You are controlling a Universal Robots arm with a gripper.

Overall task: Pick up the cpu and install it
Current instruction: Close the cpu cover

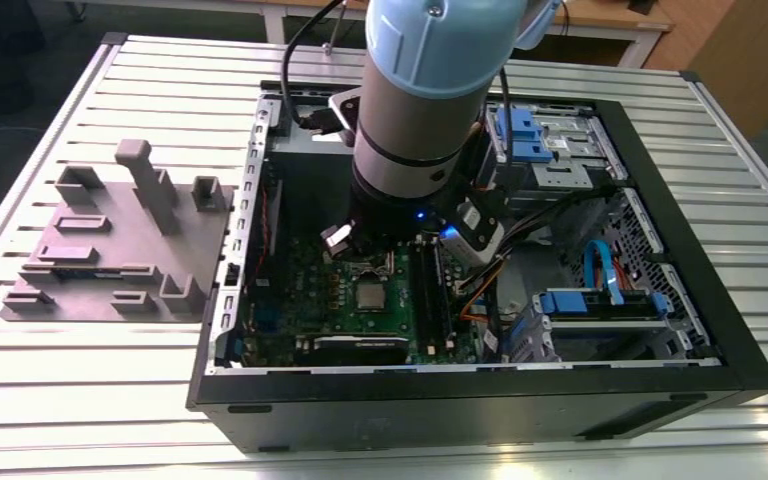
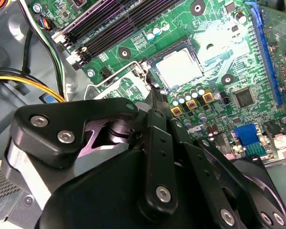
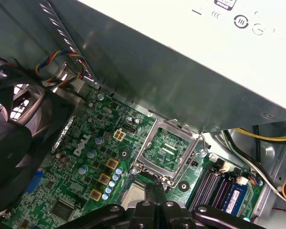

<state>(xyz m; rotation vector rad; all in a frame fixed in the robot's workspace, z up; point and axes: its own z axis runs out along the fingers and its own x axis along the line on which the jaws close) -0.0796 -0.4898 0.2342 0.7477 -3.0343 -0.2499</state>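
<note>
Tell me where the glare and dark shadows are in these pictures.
Second wrist view: strong glare washes out the motherboard beside the cpu. First wrist view: the pale metal panel is blown out white, while the black fan lies in deep shadow. Exterior view: even room light, with a small blue light glowing on the arm.

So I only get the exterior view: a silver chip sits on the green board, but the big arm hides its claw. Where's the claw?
Observer: In the first wrist view the claw hangs beside the cpu, between it and a metal socket frame.
Operator: Is that frame shut?
Observer: No, it's swung open; green motherboard shows through its window.
Operator: Anything else under there?
Observer: A black fan with coloured wires, beside the motherboard.
</note>
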